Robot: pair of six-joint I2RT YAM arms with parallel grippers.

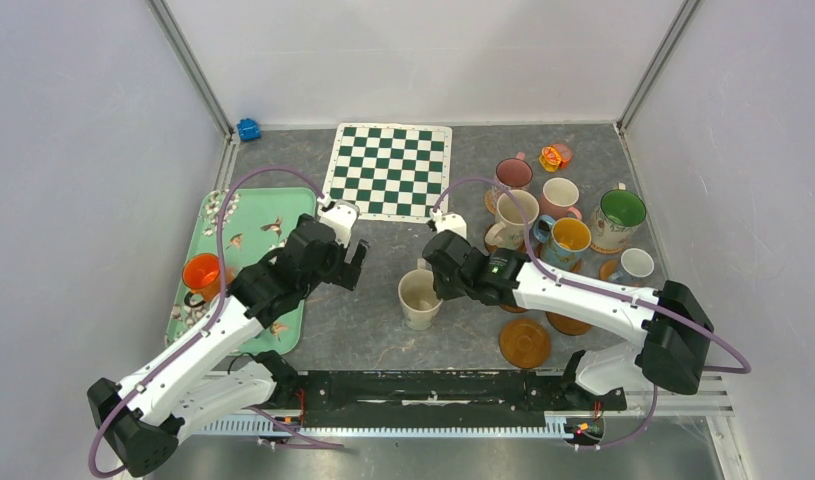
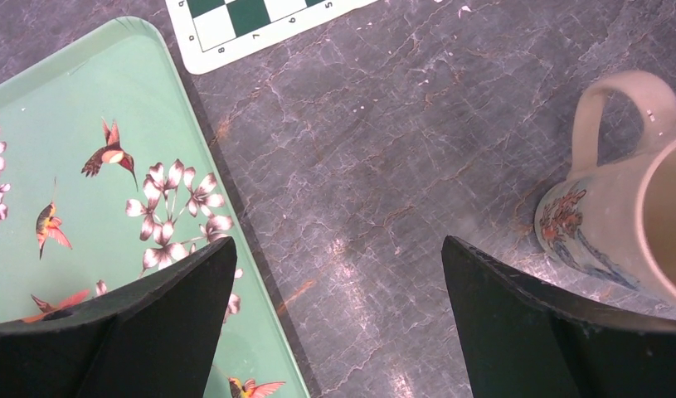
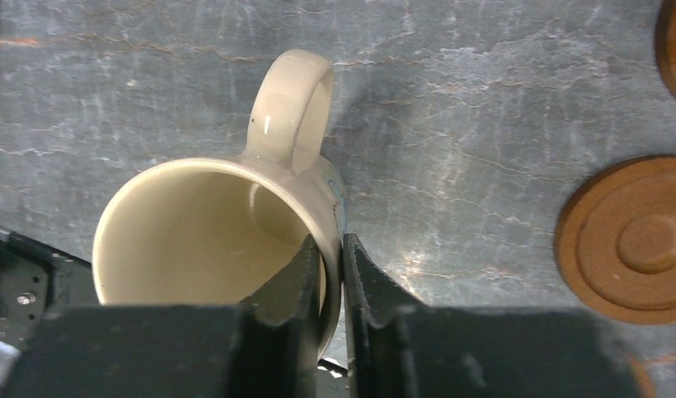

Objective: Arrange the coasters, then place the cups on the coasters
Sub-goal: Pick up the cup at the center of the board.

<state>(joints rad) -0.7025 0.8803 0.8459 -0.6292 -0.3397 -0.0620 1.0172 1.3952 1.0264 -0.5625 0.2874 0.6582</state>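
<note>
A cream cup stands upright on the grey table, its handle pointing to the far side. My right gripper is shut on its right rim wall, one finger inside and one outside. My left gripper hangs open over bare table between the tray and this cup, holding nothing. A brown coaster lies near the front right, and another coaster is partly under the right arm. Several other cups crowd the right side. An orange cup sits on the tray.
A mint-green tray with bird prints lies at the left. A green-and-white chequered mat lies at the back centre. A small orange toy sits behind the cups, and a blue object rests in the far left corner.
</note>
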